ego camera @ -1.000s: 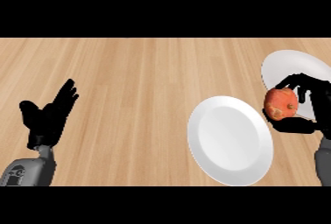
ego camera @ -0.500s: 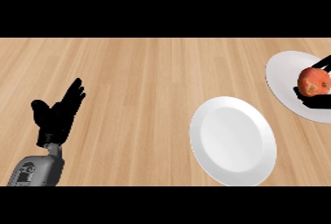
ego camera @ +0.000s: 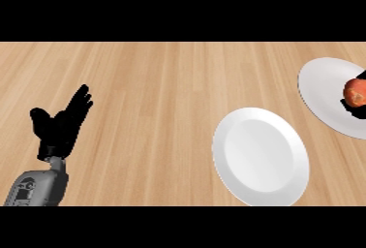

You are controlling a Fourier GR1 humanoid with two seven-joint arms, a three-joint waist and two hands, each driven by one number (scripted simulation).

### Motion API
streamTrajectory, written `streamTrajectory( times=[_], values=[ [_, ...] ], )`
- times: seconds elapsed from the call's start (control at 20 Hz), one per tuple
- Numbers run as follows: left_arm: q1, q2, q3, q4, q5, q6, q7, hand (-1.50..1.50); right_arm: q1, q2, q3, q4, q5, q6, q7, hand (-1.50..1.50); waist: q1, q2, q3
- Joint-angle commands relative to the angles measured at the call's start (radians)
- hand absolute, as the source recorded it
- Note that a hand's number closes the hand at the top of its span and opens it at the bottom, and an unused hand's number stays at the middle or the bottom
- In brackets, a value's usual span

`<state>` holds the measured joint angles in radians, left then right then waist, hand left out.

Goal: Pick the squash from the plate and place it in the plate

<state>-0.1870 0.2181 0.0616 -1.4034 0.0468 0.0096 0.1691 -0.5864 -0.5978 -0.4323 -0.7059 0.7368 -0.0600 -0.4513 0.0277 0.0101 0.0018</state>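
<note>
An orange-red squash [ego camera: 355, 93] shows at the right edge, over the far white plate [ego camera: 323, 92]. My right hand [ego camera: 351, 110] is mostly cut off by that edge; its black fingers curl round the squash from below and above. A second, larger white plate [ego camera: 261, 156] lies nearer, right of centre, with nothing on it. My left hand [ego camera: 60, 127] rests open at the left, fingers pointing up, far from both plates.
The light wooden counter [ego camera: 157, 87] runs across the whole view. The two plates lie close together, with a narrow strip of wood between their rims.
My right hand has carried the squash to the right and away from me, from beside the near plate to over the far plate. The left hand has drifted slightly up and right.
</note>
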Motion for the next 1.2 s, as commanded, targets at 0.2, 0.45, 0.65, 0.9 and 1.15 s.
streamTrajectory(
  times=[0.2,0.45,0.65,0.9,1.15],
  values=[
    [-0.053,-0.015,-0.012,-0.02,-0.005,0.01,0.05,0.0,-0.091,-0.103,0.003,0.327,0.004,0.154,-0.14,-1.5,0.014,0.007,0.003],
    [-0.04,-0.002,-0.001,-0.016,-0.012,0.005,0.039,0.0,-0.125,-0.147,-0.059,0.38,-0.051,0.124,-0.325,-1.5,0.01,0.007,0.003],
    [0.003,-0.014,-0.013,0.003,-0.021,-0.002,-0.002,0.0,-0.17,-0.1,-0.127,0.346,-0.158,0.195,-0.449,-1.5,-0.002,-0.001,0.002],
    [0.018,-0.021,-0.004,-0.014,-0.021,0.013,0.011,0.0,-0.206,-0.153,-0.191,0.369,-0.268,0.421,-0.421,-1.5,-0.019,-0.009,-0.001],
    [0.022,-0.004,0.006,-0.016,-0.025,0.004,0.0,0.0,-0.242,-0.219,-0.224,0.486,-0.324,0.631,-0.22,-1.5,-0.014,-0.007,-0.001]
  ],
)
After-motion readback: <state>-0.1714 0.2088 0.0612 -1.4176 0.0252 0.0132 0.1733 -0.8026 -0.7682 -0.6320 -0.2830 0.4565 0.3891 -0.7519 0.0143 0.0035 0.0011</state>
